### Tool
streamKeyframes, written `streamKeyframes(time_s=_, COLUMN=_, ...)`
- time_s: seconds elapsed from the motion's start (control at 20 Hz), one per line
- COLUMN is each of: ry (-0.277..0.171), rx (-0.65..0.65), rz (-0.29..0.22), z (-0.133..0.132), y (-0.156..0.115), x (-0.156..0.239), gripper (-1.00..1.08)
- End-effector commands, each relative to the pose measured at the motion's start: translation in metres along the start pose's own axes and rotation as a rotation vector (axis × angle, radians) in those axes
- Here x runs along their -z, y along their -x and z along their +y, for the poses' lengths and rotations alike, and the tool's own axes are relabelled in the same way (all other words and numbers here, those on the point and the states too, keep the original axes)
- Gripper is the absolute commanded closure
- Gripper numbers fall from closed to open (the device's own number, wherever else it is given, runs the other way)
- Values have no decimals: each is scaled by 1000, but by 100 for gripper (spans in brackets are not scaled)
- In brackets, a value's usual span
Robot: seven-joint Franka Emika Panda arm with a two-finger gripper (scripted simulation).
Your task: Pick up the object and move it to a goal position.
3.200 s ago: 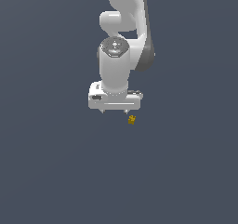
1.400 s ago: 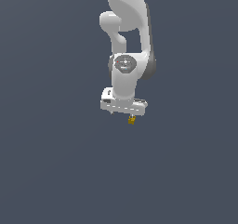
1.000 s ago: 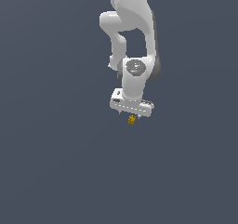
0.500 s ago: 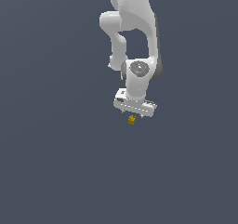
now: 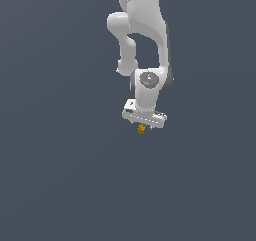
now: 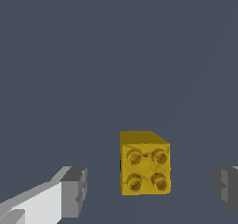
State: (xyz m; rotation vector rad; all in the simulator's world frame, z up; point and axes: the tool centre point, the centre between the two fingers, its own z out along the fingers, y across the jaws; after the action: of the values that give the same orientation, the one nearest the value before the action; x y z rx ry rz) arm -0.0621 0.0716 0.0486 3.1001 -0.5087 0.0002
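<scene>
Close to the wrist camera: two grey fingertip pads [image 6: 74,193] spread wide, nothing held, with the yellow studded block [image 6: 145,163] sitting between them, touching neither, four round studs on the face toward the lens. Farther off, in the exterior view: white gripper [image 5: 143,124] just below frame centre, the block [image 5: 142,129] peeking out directly beneath it as a tiny gold speck. Beyond that, only the white Panda arm [image 5: 145,35] rising to the top of the frame against a plain dark grey-blue ground [image 5: 55,175].
</scene>
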Motion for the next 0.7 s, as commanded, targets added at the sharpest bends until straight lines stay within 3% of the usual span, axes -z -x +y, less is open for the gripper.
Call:
streamKeyframes(time_s=0.0, ry=0, rx=-1, rz=0, z=0, y=1, x=-13, gripper=-92)
streamKeyframes(time_s=0.35, ry=0, rx=-2, rz=0, z=0, y=0, x=-27, gripper=-92)
streamKeyframes(time_s=0.4, ry=0, rx=-2, rz=0, z=0, y=0, x=-27, gripper=108)
streamKeyframes(time_s=0.65, ry=0, rx=-2, rz=0, z=0, y=0, x=-27, gripper=108)
